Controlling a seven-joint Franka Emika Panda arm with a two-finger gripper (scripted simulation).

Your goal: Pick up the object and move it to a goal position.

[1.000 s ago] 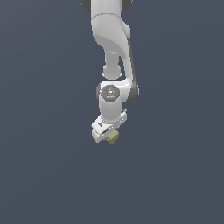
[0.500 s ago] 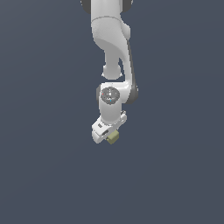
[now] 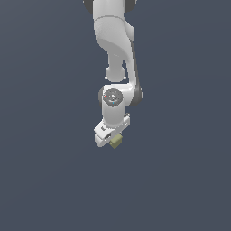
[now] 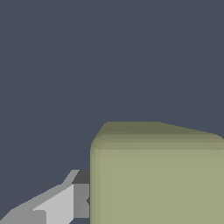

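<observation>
I am holding a small olive-tan cube (image 3: 116,141) with plain matte faces and softly rounded edges, my white tool (image 3: 111,137) clamped on its sides. In the exterior view it is hanging at about six o'clock below my wrist, against flat slate-grey background. In the wrist view the cube (image 4: 157,179) is looming large beside one pale grey finger (image 4: 59,203).

The object (image 3: 116,141) is a small olive-tan cube with plain matte faces and softly rounded edges. In the exterior view it sits at the lower end of the white tool (image 3: 113,139), narrower than the tool body. In the wrist view the cube (image 4: 157,175) appears large, one finger (image 4: 57,203) touching its side.
</observation>
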